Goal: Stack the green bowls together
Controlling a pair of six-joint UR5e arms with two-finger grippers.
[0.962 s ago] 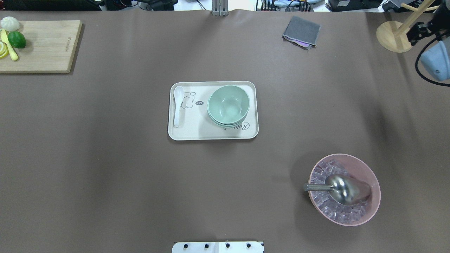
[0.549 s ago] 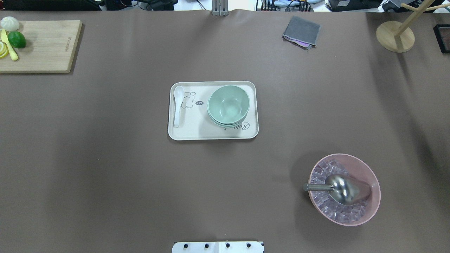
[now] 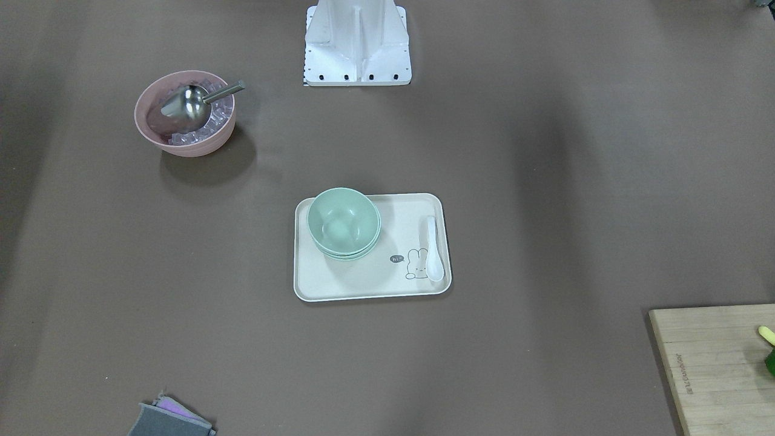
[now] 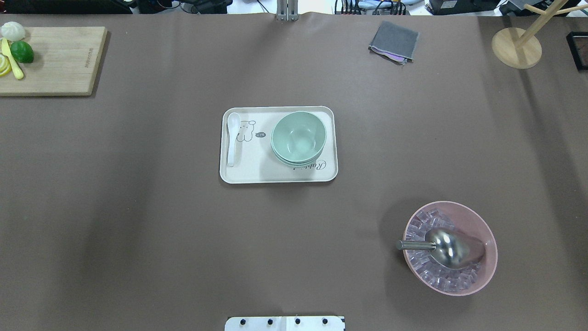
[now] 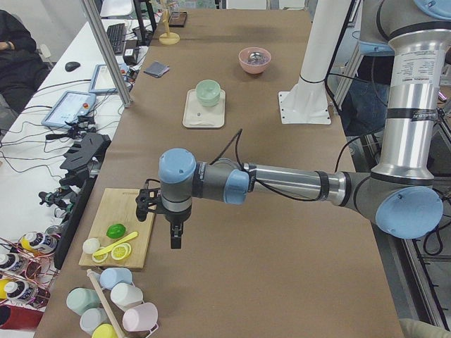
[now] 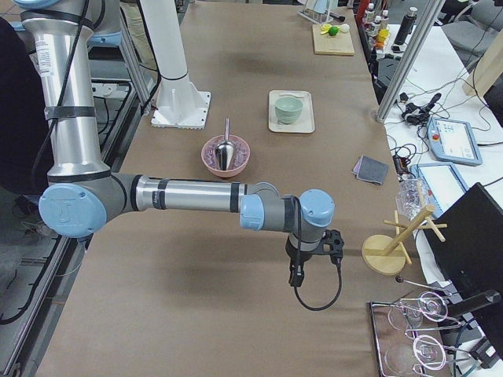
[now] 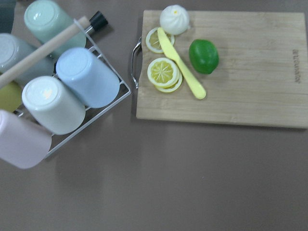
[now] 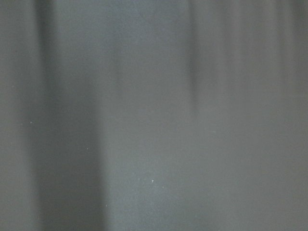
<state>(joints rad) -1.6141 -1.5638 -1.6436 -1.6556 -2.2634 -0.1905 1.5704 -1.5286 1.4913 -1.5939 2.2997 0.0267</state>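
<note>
Stack of green bowls (image 4: 298, 138) stands upright on the right half of a cream tray (image 4: 248, 174), at the middle of the overhead view. The bowls sit nested one inside the other, and the rims of the lower ones show as thin edges under the top bowl. A white spoon (image 4: 233, 138) lies along the left side of the same tray, apart from the stack.

The left gripper (image 5: 174, 241) hangs over the brown table (image 4: 138, 220) just beside a wooden cutting board (image 4: 59, 69), low in the exterior left view and well apart from the tray. It shows only in that side view, so I cannot tell if its fingers are spread or closed. The left wrist view looks down on the board with a lime (image 7: 203, 56), lemon slices (image 7: 163, 72) and a yellow knife (image 7: 180, 65).

The right gripper (image 6: 296, 276) hangs over bare table in the lower middle of the exterior right view, near a wooden stand (image 6: 383, 253). I cannot tell the state of its fingers either. Nothing is seen in either gripper.

A pink bowl (image 4: 488, 232) with a metal scoop (image 4: 448, 248) stands at the lower right of the overhead view, and a grey cloth (image 4: 394, 41) lies at the upper right.
</note>
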